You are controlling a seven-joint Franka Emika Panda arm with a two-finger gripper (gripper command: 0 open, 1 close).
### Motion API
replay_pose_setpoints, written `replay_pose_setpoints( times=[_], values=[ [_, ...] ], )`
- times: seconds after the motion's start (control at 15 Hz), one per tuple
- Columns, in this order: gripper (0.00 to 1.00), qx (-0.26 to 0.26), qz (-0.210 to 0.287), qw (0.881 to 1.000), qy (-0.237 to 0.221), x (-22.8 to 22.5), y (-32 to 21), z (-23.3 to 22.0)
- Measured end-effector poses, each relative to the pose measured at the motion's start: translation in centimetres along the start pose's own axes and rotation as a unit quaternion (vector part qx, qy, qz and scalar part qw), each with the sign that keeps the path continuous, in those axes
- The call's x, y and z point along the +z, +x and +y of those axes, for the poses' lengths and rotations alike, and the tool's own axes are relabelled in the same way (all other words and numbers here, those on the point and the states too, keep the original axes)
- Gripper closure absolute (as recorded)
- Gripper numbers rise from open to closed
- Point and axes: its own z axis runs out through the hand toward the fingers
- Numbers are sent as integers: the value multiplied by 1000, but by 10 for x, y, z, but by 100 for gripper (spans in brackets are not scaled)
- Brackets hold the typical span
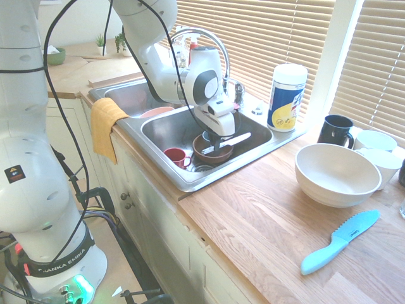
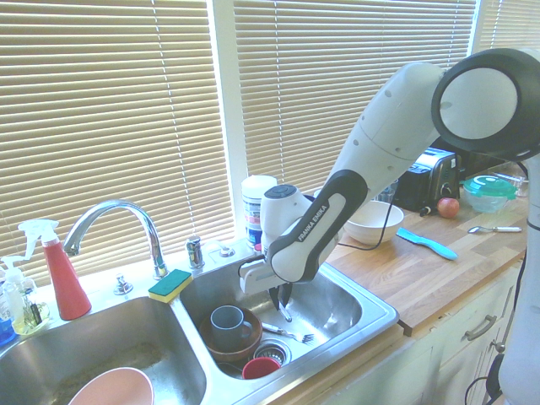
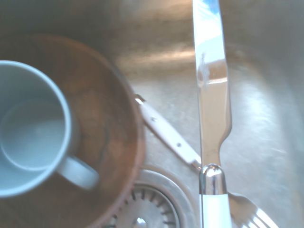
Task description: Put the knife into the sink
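A: Where is the claw [image 1: 217,144]?

B: It hangs inside the right basin of the sink [image 1: 190,182], pointing down, above a brown bowl [image 1: 209,152].

A: What state is it in?

B: Closed on the knife [image 1: 229,142]. In the first exterior view the blade sticks out sideways from the fingers, roughly level, over the bowl's rim. In the wrist view the knife [image 3: 211,95] shows as a long shiny blade meeting a white handle.

A: Does the knife touch the basin floor?

B: In the exterior views it appears clear of the floor; whether it touches the bowl cannot be told.

A: What else lies in that basin?

B: A grey mug [image 2: 229,324] stands in the bowl [image 2: 221,348], a red cup [image 1: 176,156] sits beside it, and a fork [image 2: 288,333] lies near the drain [image 2: 272,351].

A: And on the surface [image 1: 266,234]?

B: A white bowl [image 1: 335,174], a blue serrated knife [image 1: 338,242] well apart from the sink, a dark mug [image 1: 335,131] and a wipes canister [image 1: 286,97]. A yellow cloth [image 1: 106,126] hangs over the sink's front rim.
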Motion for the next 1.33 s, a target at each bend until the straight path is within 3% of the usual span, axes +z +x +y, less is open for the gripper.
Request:
replay_pose_setpoints(
  times=[0.53,1.13,1.2,1.33],
  values=[
    [100,10,-17,1000,-16,81,16,-17],
    [100,4,-22,1000,-23,117,-3,-13],
    [0,5,-22,1000,-21,119,-6,-12],
    [0,9,-24,999,-19,123,-9,-11]
  ],
)
